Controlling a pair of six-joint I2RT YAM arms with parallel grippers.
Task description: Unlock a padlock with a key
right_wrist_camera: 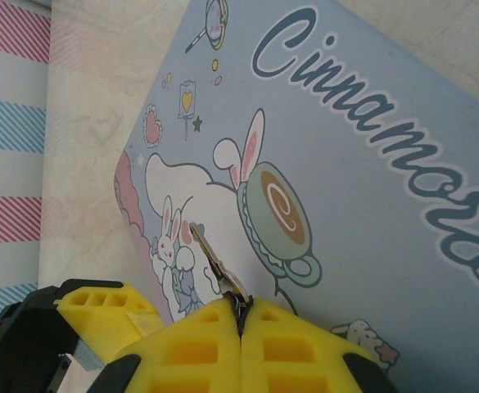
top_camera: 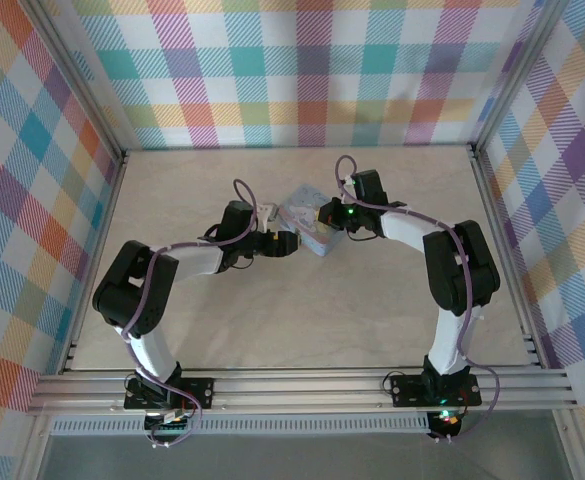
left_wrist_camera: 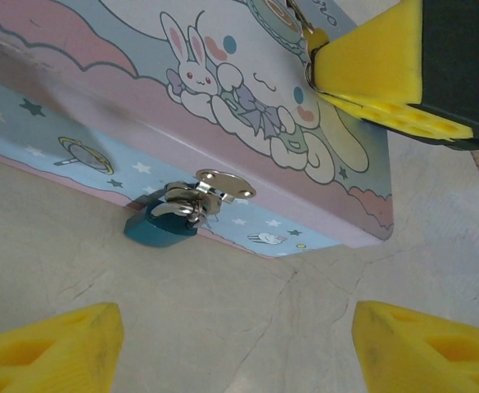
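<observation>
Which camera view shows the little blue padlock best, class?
The left wrist view: the padlock sits close and unobstructed, blue body and silver shackle against the box's side. In the top external view it is too small to tell; the right wrist view faces the box's printed lid instead.

The box (top_camera: pixel 307 224) sits near the middle of the table (top_camera: pixel 272 320). The left gripper (top_camera: pixel 284 243) waits at the box's 8 o'clock. The padlock (left_wrist_camera: pixel 161 225) hangs on that side. The right gripper (right_wrist_camera: pixel 241 315), at 3 o'clock, pinches the key (right_wrist_camera: pixel 214 266) over the lid.
</observation>
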